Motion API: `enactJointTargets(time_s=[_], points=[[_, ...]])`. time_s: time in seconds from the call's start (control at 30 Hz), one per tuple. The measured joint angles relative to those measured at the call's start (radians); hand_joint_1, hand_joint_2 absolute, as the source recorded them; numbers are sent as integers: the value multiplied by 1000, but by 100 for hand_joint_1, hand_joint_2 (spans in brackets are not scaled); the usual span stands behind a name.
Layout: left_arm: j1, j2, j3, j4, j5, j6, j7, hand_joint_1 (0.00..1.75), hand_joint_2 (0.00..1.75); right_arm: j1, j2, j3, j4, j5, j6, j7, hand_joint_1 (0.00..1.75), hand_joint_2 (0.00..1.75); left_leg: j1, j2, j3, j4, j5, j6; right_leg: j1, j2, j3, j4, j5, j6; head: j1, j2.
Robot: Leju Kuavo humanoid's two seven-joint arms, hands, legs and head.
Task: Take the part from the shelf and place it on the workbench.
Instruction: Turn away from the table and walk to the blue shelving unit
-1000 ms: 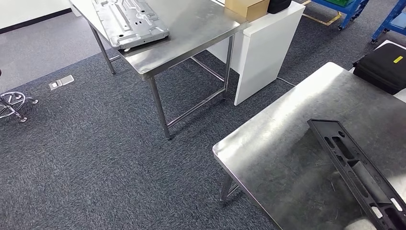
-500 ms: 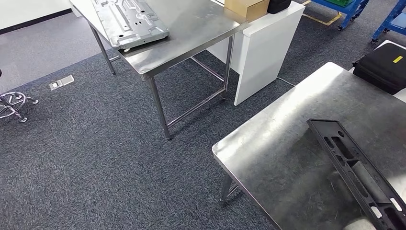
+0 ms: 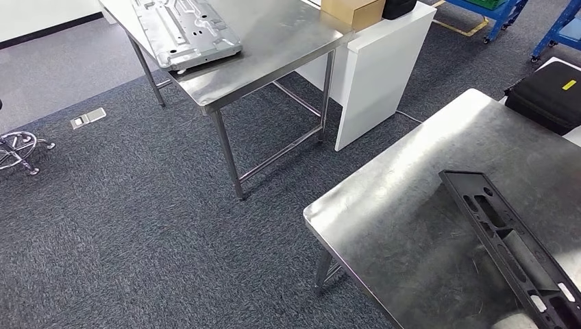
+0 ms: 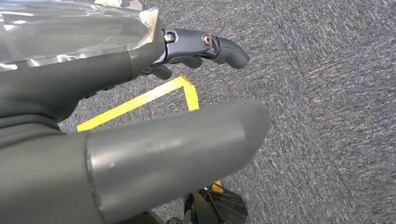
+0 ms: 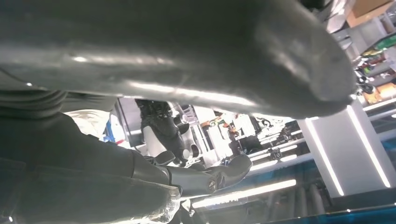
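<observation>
Far left in the head view, a chair base (image 3: 17, 149) sits on the grey carpet (image 3: 137, 226), with a floor socket plate (image 3: 88, 117) just beyond it. Moving right, a steel table (image 3: 274, 48) carries a grey pressed-metal panel (image 3: 185, 27) lying flat near its front edge; a cardboard box (image 3: 351, 10) rests on the white cabinet (image 3: 377, 68) beside it. Right again, the near steel workbench (image 3: 404, 205) fills the lower corner, and here's the task's thing: the long black plastic part (image 3: 510, 240) lies flat on its top, long axis running from mid-bench toward the bottom right corner. Beyond the bench, a black case (image 3: 548, 96).

Now the hands. The left hand (image 4: 140, 70) hangs over carpet and yellow floor tape (image 4: 149, 95), thumb and fingers apart, nothing between them. The right hand (image 5: 187, 177) shows fingers spread with nothing in them, thumb held away. A pale blurred shape sits at the part's near end; what it is I cannot tell.

The part lies on the robot's right, so the right hand looks nearer; placement looks done
</observation>
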Motion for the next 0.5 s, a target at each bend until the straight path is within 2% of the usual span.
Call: enactJointTargets(time_s=[0.1,0.2,0.33,0.4,0.47,0.5], points=[[0,-1,-15,0,-28,1,17,0,0,34,20,0,-77,0,67,20,0,0,-1,0,0,0,0,0,-2,0,0,0,0,0,0,0],[-1,-3,-31,0,-49,4,29,0,0,71,16,0,-140,0,113,16,0,0,-2,0,0,1,0,1,-4,0,0,0,0,0,0,0],[-1,-5,-47,0,-63,8,38,0,0,96,-32,0,-184,0,180,-28,0,0,-8,0,0,1,0,6,-11,0,0,-2,2,3,0,0],[-2,-5,-51,0,-66,8,39,0,0,99,-61,0,-196,0,201,-45,0,0,-8,1,3,-7,5,13,-10,2,3,-11,7,10,-1,0],[-2,-9,-53,0,-66,8,40,0,0,100,-86,0,-203,0,211,-54,0,0,1,6,20,-43,26,20,-6,-5,6,-13,7,16,0,0],[-2,-11,-54,0,-67,8,40,0,0,101,-95,0,-206,0,216,-59,0,0,7,9,31,-66,38,24,-4,-13,1,2,-4,17,1,0]])
